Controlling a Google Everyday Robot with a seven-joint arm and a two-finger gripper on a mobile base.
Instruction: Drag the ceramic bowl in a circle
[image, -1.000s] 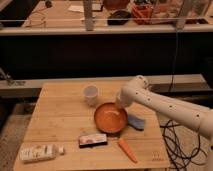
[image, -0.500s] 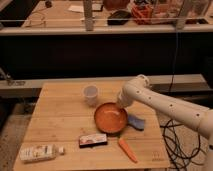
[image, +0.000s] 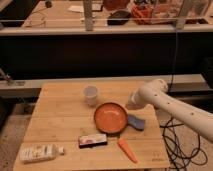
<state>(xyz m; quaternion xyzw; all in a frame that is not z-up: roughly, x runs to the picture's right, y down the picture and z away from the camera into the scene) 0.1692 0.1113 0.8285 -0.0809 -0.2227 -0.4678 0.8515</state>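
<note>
The gripper (image: 132, 105), partly open and opening, sits just beside the bowl (image: 111, 118), which lies to its near left.

A cup (image: 90, 94), blue cloth (image: 136, 122), carrot (image: 127, 150), box (image: 92, 140) and tube (image: 41, 152) lie on the table (image: 60, 115).

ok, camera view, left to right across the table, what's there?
white tube → translucent cup → ceramic bowl → gripper, by the bowl's right rim. Packet, carrot and blue cloth overlap these, so skipped.
</note>
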